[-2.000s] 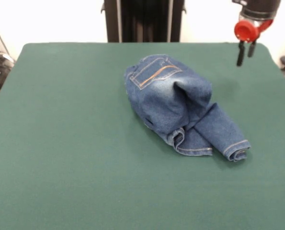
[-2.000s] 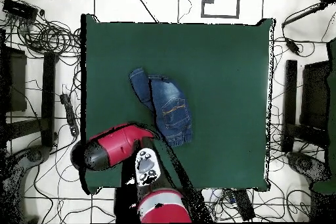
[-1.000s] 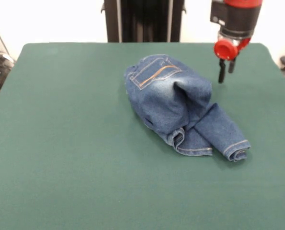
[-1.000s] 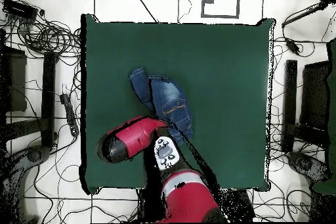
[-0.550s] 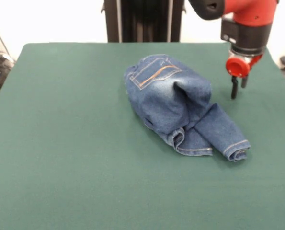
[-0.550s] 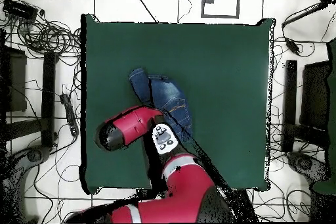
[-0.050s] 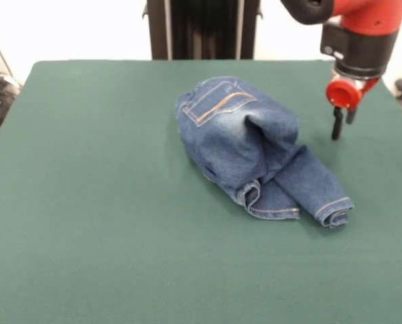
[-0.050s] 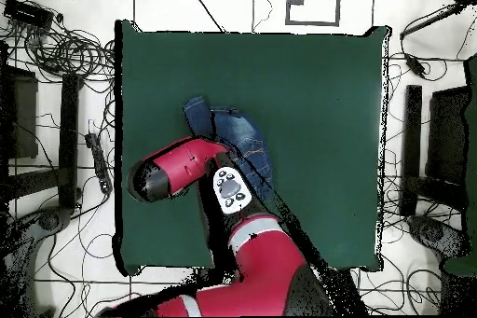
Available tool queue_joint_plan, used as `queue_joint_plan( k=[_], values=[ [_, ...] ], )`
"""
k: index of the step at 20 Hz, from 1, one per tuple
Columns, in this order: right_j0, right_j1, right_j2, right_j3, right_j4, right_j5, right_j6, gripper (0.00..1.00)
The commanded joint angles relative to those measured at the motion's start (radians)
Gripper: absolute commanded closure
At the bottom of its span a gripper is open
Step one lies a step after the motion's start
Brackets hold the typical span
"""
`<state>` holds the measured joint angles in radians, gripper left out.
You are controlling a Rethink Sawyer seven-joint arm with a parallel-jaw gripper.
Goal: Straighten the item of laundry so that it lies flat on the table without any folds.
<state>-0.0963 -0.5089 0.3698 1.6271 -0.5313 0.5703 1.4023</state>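
1. Covering the whole work area is the table (image 7: 86, 202), a big rectangle with rounded corners under dark green, felt-like cloth; from overhead it sits on a pale tiled floor (image 8: 233, 2) strewn with black cables (image 8: 65, 48), with dark stands on both sides.
2. No brand, label or readable writing shows on anything.
3. The pincer (image 7: 340, 123) hangs from a red disc under a black cylinder at the end of the red and black arm (image 7: 363, 27); its two thin black fingers point down and stand fully open, holding nothing, with the tips above the cloth.
4. The jeans (image 7: 255, 148) lie bunched beside the pincer, toward the table's middle, near it but not touching. They are small, blue denim with faded whitish patches and orange stitching.
5. The seat humps up in a rounded mound with a back pocket (image 7: 217, 101) on top; the legs are folded over one another and run forward, ending in rolled hems nearer the camera than the pincer.
6. From overhead the arm covers part of the jeans (image 8: 238, 132).
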Motion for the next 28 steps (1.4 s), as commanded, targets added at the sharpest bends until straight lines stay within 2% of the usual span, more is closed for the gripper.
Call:
queue_joint_plan(
  k=[1, 6, 13, 21, 28],
  values=[
    [-0.011, -0.035, 0.101, -0.080, 0.029, 0.162, -0.136, 0.00],
    [-0.031, -0.073, 0.119, -0.093, 0.029, 0.225, -0.138, 0.00],
    [-0.055, -0.065, 0.138, -0.136, 0.010, 0.255, -0.161, 0.00],
    [-0.112, 0.030, 0.157, -0.238, -0.050, 0.261, -0.260, 0.00],
    [-0.189, 0.104, 0.181, -0.241, -0.085, 0.215, -0.289, 0.00]
  ],
)
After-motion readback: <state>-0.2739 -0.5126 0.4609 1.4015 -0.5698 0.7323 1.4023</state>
